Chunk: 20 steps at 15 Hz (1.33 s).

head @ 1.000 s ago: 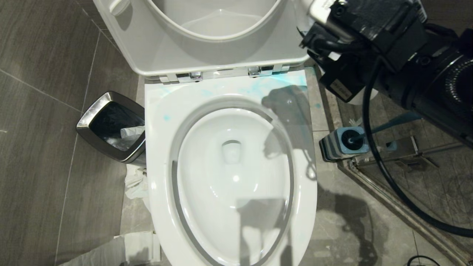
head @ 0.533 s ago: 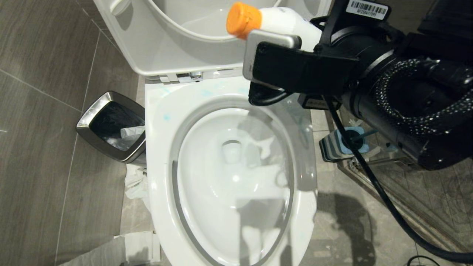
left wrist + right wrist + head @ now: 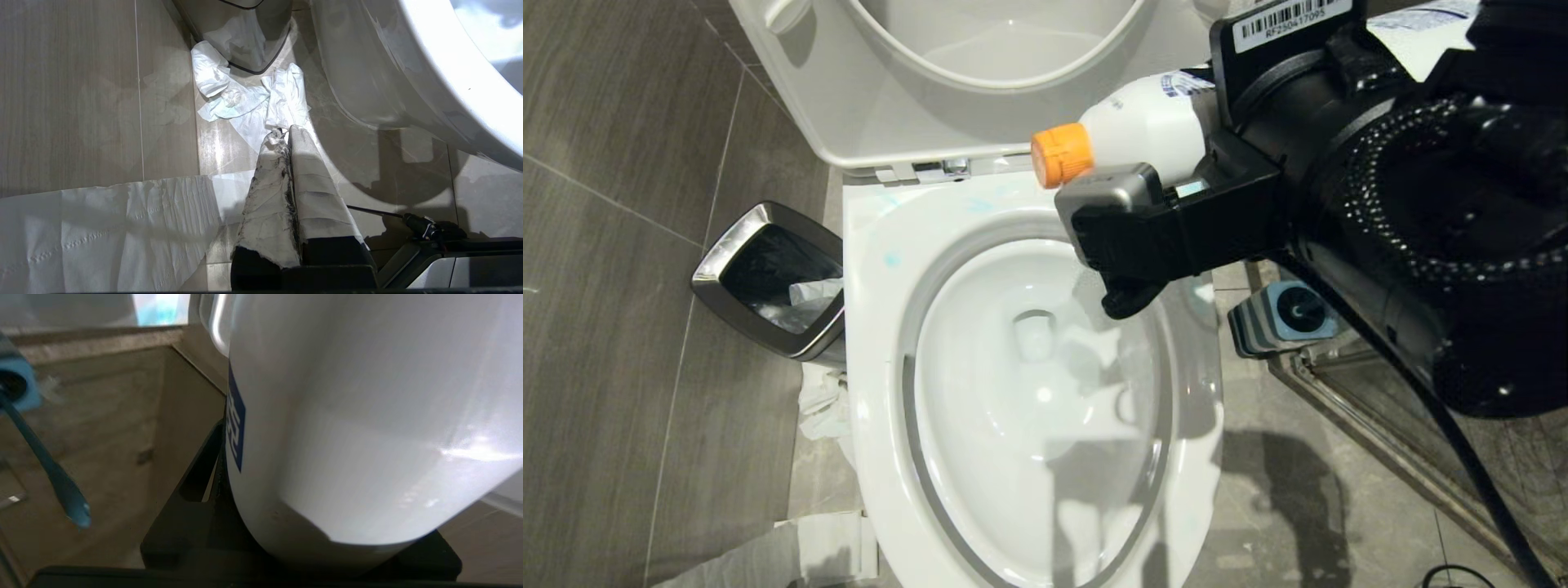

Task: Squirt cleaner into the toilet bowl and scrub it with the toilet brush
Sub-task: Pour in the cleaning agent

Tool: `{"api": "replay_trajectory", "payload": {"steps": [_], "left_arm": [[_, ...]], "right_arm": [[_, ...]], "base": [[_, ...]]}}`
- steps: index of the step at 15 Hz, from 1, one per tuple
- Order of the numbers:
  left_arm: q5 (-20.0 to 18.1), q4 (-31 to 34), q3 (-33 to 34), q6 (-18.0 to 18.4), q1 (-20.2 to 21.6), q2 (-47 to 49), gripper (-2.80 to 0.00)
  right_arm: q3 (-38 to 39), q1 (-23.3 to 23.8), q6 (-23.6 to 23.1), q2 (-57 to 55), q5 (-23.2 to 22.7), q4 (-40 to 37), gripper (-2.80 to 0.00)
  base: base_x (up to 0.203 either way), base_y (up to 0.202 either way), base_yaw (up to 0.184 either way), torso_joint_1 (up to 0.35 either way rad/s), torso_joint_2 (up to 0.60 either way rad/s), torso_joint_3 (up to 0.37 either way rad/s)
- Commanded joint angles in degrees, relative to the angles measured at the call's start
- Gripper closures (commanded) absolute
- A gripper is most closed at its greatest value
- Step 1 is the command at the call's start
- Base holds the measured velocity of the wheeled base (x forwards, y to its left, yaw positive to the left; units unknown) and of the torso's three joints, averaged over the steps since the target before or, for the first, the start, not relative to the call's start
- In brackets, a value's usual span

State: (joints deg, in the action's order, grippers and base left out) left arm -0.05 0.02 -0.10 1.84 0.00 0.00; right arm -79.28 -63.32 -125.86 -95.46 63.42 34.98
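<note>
The white toilet bowl [image 3: 876, 351] stands open with its seat and lid raised. My right gripper [image 3: 1194, 173] is shut on a white cleaner bottle [image 3: 1147, 122] with an orange cap [image 3: 1061, 154]. The bottle lies tipped, cap pointing left over the back right of the rim. In the right wrist view the cleaner bottle [image 3: 347, 416] fills the space between the jaws. The toilet brush [image 3: 1294, 309] stands in a blue and grey holder on the floor right of the bowl; its blue handle [image 3: 49, 465] shows in the right wrist view. My left gripper [image 3: 284, 131] hangs shut and empty near the floor by the toilet's base.
A chrome waste bin [image 3: 768, 278] with a black liner stands left of the toilet. Crumpled tissue [image 3: 245, 98] and a paper sheet [image 3: 102, 228] lie on the floor near it. A shower door track [image 3: 1380, 441] runs along the right. Faint blue smears [image 3: 890, 260] mark the rim.
The right arm has swung in from the upper right and rolled, bringing the bottle down and left over the back of the rim, cap now pointing left. The left arm has not moved.
</note>
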Motion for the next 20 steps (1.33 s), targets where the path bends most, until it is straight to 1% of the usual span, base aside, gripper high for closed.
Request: {"api": "replay_trajectory", "payload": {"steps": [1, 2, 5, 6, 9, 10, 12, 15, 20], "left_arm": [[-0.08, -0.02, 0.04, 0.09, 0.0, 0.04, 0.0], [-0.21, -0.02, 0.01, 0.18, 0.0, 0.0, 0.0], [-0.04, -0.11, 0.09, 0.0, 0.0, 0.0, 0.0], [-0.04, -0.11, 0.01, 0.0, 0.0, 0.09, 0.0], [-0.04, -0.11, 0.01, 0.0, 0.0, 0.0, 0.0], [-0.04, -0.03, 0.01, 0.0, 0.0, 0.0, 0.0], [-0.09, -0.07, 0.01, 0.09, 0.0, 0.0, 0.0], [-0.33, -0.11, 0.01, 0.41, 0.0, 0.0, 0.0], [-0.48, -0.11, 0.1, 0.36, 0.0, 0.0, 0.0]], "right_arm": [[-0.56, -0.49, -6.03, -1.3, 0.74, 0.64, 0.0], [-0.53, -0.49, -8.88, -1.43, 0.74, 0.69, 0.0], [-0.46, -0.49, -15.37, -2.25, 0.74, 2.24, 0.0], [-0.43, -0.49, -18.41, -2.21, 0.7, 2.96, 0.0], [-0.34, -0.49, -29.99, -2.24, 0.41, 8.22, 0.0], [-0.32, -0.5, -32.28, -2.43, 0.12, 11.27, 0.0], [-0.27, -0.85, -32.28, -3.04, -0.36, 16.81, 0.0], [-0.43, -2.44, -32.28, -4.19, -0.45, 22.29, 0.0], [-1.07, -4.78, -32.28, -5.34, -0.35, 23.11, 0.0]], "base": [[0.0, 0.0, 0.0, 0.0, 0.0, 0.0], [0.0, 0.0, 0.0, 0.0, 0.0, 0.0], [0.0, 0.0, 0.0, 0.0, 0.0, 0.0], [0.0, 0.0, 0.0, 0.0, 0.0, 0.0], [0.0, 0.0, 0.0, 0.0, 0.0, 0.0], [0.0, 0.0, 0.0, 0.0, 0.0, 0.0], [0.0, 0.0, 0.0, 0.0, 0.0, 0.0], [0.0, 0.0, 0.0, 0.0, 0.0, 0.0], [0.0, 0.0, 0.0, 0.0, 0.0, 0.0]]}}
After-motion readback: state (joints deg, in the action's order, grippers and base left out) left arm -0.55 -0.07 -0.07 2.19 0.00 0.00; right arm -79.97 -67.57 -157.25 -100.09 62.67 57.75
